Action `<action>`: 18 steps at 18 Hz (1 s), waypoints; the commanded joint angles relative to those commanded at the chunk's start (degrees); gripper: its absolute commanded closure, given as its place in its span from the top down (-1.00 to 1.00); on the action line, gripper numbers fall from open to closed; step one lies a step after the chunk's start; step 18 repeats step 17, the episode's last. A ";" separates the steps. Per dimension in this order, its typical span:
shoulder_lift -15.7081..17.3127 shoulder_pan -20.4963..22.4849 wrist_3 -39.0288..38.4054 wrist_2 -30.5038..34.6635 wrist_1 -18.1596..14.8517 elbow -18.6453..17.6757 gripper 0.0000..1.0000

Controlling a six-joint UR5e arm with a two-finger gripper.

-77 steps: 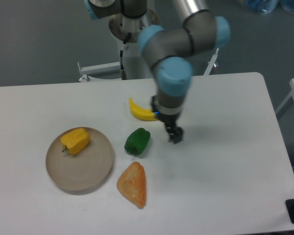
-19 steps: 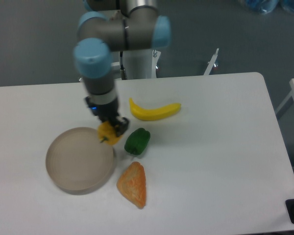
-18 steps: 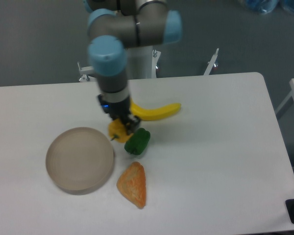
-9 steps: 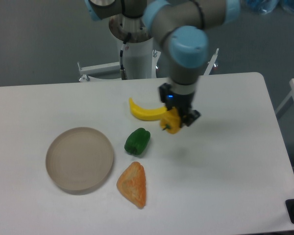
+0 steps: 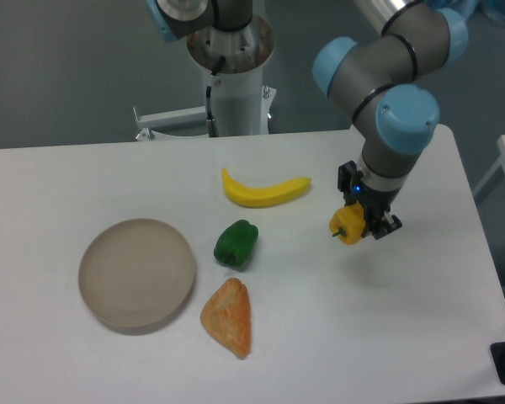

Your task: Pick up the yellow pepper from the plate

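The yellow pepper (image 5: 348,225) hangs well above the table at the right, its green stem pointing left. My gripper (image 5: 364,224) is shut on it from above, and the fingers hide part of its right side. The beige plate (image 5: 135,273) lies at the left with nothing on it, far from the gripper.
A yellow banana (image 5: 263,190) lies near the middle back. A green pepper (image 5: 236,242) sits between the plate and the gripper, with an orange wedge-shaped toy food (image 5: 229,316) in front of it. The table's right edge is close to the arm.
The gripper took the yellow pepper off the plate and carried it right across the table, past the green pepper and the banana. In the last half second it moved further right.
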 joint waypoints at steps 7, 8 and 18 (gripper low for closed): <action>0.26 0.00 0.17 1.14 -0.09 -0.26 -0.62; 0.35 0.00 0.26 1.23 -0.09 -0.26 -0.62; 0.88 -0.70 0.17 0.88 -0.09 -0.35 -0.62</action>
